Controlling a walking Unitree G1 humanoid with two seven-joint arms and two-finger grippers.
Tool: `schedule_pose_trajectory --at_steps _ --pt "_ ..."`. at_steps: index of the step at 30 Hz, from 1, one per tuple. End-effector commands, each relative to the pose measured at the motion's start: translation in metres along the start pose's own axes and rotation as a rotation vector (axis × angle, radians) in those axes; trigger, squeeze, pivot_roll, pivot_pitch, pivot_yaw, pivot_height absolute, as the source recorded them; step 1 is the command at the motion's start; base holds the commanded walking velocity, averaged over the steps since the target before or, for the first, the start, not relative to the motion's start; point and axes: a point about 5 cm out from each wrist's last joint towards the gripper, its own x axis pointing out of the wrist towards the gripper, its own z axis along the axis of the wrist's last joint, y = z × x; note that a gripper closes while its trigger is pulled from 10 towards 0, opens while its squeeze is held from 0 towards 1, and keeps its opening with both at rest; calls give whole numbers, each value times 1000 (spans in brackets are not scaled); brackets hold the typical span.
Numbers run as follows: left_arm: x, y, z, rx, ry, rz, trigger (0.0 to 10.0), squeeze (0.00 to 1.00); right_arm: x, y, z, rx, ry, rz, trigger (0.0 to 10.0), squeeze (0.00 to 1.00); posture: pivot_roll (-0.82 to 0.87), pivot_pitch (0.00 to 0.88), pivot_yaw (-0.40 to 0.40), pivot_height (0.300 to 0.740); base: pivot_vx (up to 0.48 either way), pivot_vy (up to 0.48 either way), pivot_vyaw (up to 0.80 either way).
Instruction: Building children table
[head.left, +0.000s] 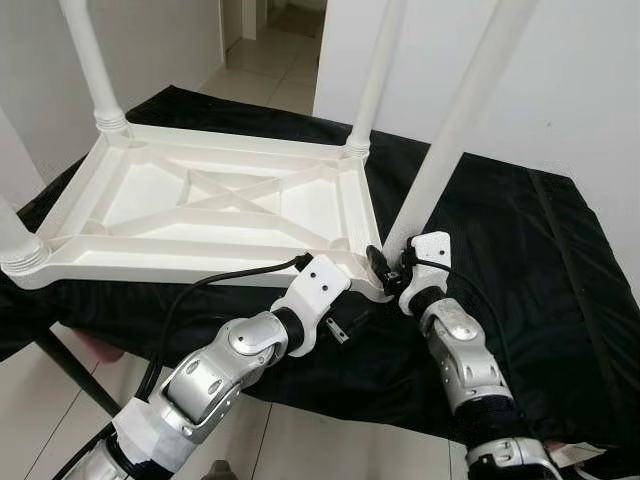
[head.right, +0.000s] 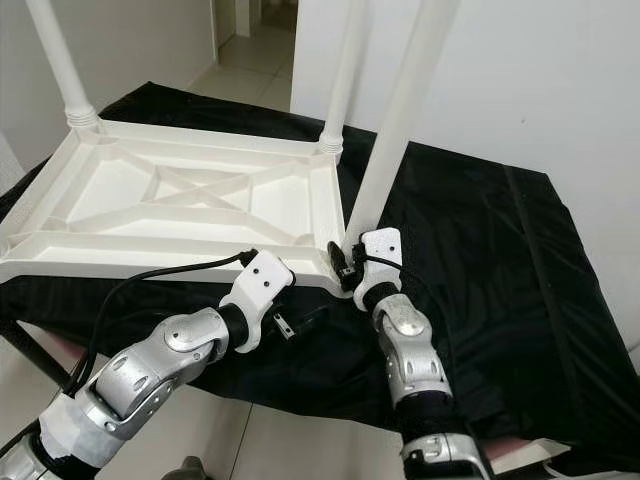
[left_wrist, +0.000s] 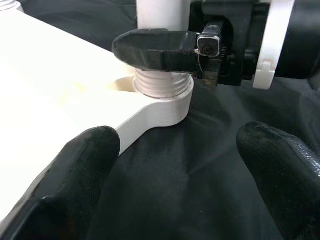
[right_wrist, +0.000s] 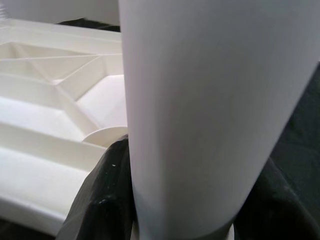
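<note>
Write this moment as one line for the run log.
step: fit last leg | right gripper: shut on leg near corner socket | left gripper: open, by tabletop corner | cloth under

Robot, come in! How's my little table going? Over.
Right gripper shut on the near-right leg just above its corner socket. Left gripper open, fingers beside that corner. White tabletop upside down on black cloth. Nothing blocking.

One upturned white tabletop (head.left: 200, 200), four white legs (head.left: 455, 125), one black cloth (head.left: 540, 260).
</note>
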Motion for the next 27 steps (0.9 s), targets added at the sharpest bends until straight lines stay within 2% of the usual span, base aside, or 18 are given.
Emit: schedule_pose_trajectory --at_steps 1,4,6,8,12,13,18,20,22,25,26,27 --pt "0 -9 -1 13 -1 -138 10000 0 -8 -5 -13 -15 63 -87 10000 0 149 0 -104 740 0 0 0" --pt "1 -9 -1 15 -2 -140 10000 0 -10 -2 -13 -9 60 -131 10000 0 148 0 -106 740 0 0 0" --pt "1 -10 -1 16 -3 -142 10000 0 -12 5 -12 17 53 -218 10000 0 150 0 -108 740 0 0 0" --pt "1 -10 -1 20 -8 -143 10000 0 -13 16 -9 40 52 -207 10000 0 152 0 -109 740 0 0 0" --pt "1 -10 -1 23 -10 -143 10000 0 -13 16 -7 45 48 -213 10000 0 152 0 -109 740 0 0 0" --pt "1 -11 -1 26 -12 -145 10000 0 -13 13 -6 60 41 -212 10000 1000 153 0 -111 740 0 0 0" --pt "0 -12 -2 30 -12 -147 10000 0 -13 5 -3 65 22 -215 10000 1000 152 0 -109 740 0 0 0" --pt "0 -12 -2 32 -12 -147 10000 0 -11 1 0 69 13 -186 10000 1000 150 0 -107 740 0 0 0" --pt "1 -11 -2 36 -12 -148 10000 0 -6 -7 7 38 -9 -73 10000 1000 148 0 -104 740 0 0 0" --pt "1 -11 -1 37 -13 -149 10000 0 -5 -8 8 34 -10 -46 10000 1000 148 0 -104 740 0 0 0" --pt "1 -10 -1 37 -13 -149 10000 0 -3 -11 10 31 -12 7 10000 0 147 0 -102 740 0 0 0" --pt "1 -10 -1 37 -13 -149 10000 0 -3 -11 10 31 -12 7 10000 0 147 0 -102 740 0 0 0"
